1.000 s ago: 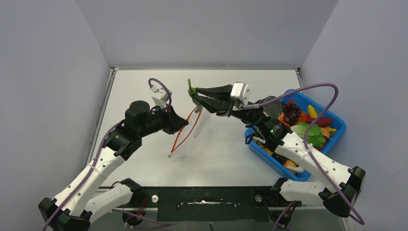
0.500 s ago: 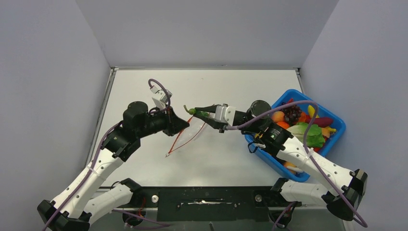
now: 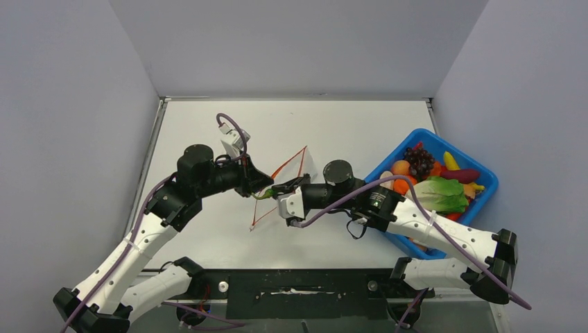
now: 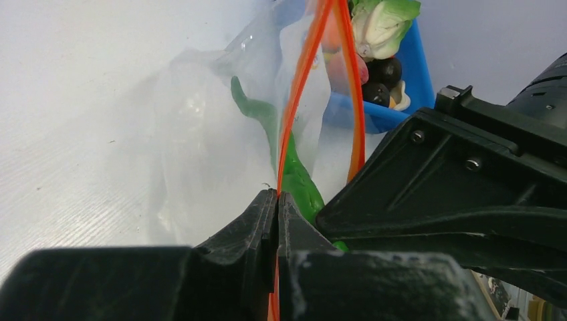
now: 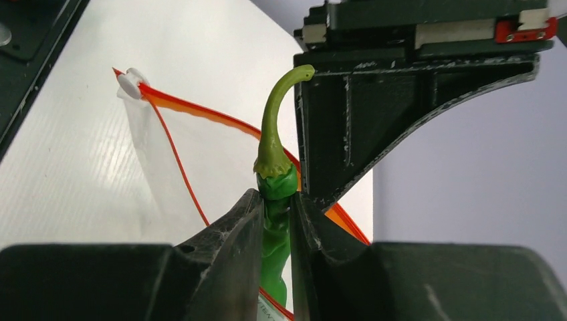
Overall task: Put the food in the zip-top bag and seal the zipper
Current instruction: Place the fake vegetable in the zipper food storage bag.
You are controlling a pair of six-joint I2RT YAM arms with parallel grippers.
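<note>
Grey walls (image 3: 83,104) box in a white surface (image 3: 347,125). Near its middle, your right tool (image 5: 275,200) is pinched on a green pepper (image 5: 273,160), gripping the body just below the cap. The pepper looks light, rigid and smooth, so a mid-body hold suits it, though it could swivel. Just beyond, your left tool (image 4: 277,197) is pressed onto the zipper (image 4: 301,80), holding the mouth of the zip-top bag (image 4: 200,134) agape. The pepper's lower body appears to sit inside it. That film is limp and slippery, so take it only by the stiffer strip. Along the right edge, the blue bin (image 3: 423,133) holds the rest of the food (image 3: 444,194).
</note>
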